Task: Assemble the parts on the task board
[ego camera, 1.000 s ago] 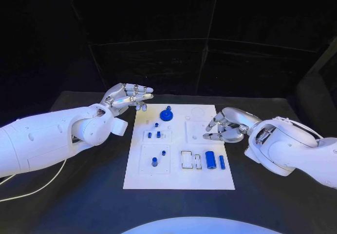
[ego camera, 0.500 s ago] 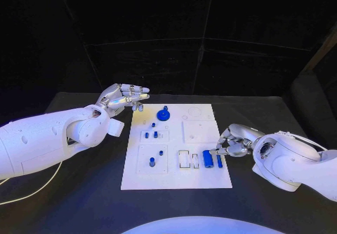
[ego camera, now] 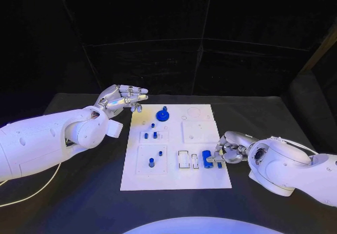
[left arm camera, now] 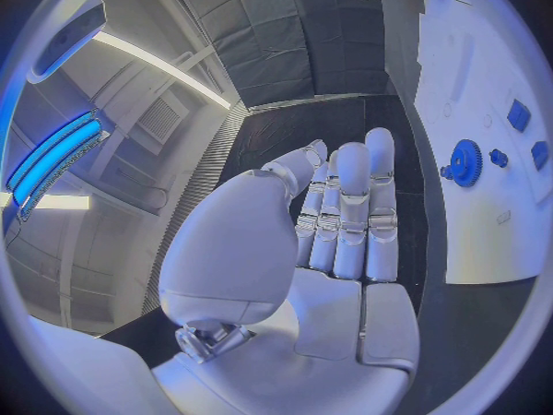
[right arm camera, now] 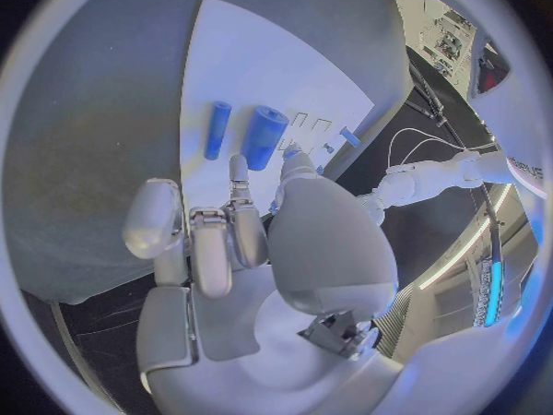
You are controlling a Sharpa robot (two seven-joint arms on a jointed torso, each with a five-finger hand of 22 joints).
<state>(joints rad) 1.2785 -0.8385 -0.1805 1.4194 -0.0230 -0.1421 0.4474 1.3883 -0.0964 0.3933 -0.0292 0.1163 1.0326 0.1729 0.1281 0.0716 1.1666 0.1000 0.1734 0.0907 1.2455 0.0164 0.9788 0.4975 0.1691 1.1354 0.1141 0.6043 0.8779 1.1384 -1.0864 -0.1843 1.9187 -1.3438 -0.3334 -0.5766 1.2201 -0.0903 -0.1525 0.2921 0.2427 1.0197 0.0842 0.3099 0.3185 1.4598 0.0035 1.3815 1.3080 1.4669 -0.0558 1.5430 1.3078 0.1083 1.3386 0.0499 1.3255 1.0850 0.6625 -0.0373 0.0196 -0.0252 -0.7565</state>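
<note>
The white task board (ego camera: 176,173) lies in the middle of the black table. A thick blue cylinder (ego camera: 207,159) and a thin blue rod (ego camera: 218,161) lie side by side near its right edge. My right hand (ego camera: 229,149) hovers right beside them, its fingers half curled. In the right wrist view the fingertips (right arm camera: 238,168) stop just short of the cylinder (right arm camera: 263,136) and rod (right arm camera: 217,129) and hold nothing. My left hand (ego camera: 123,100) is raised off the board's far left corner, fingers straight and together, empty. A blue gear (ego camera: 163,115) stands near it.
Small blue pegs (ego camera: 149,135) stand in the board's left middle square, and more pegs (ego camera: 154,161) in the square nearer me. Two empty rectangular slots (ego camera: 187,159) sit left of the cylinder. Black table surrounds the board.
My right hand has moved toward me along the board's right edge to beside the blue cylinder and rod. The left hand has stayed where it was.
</note>
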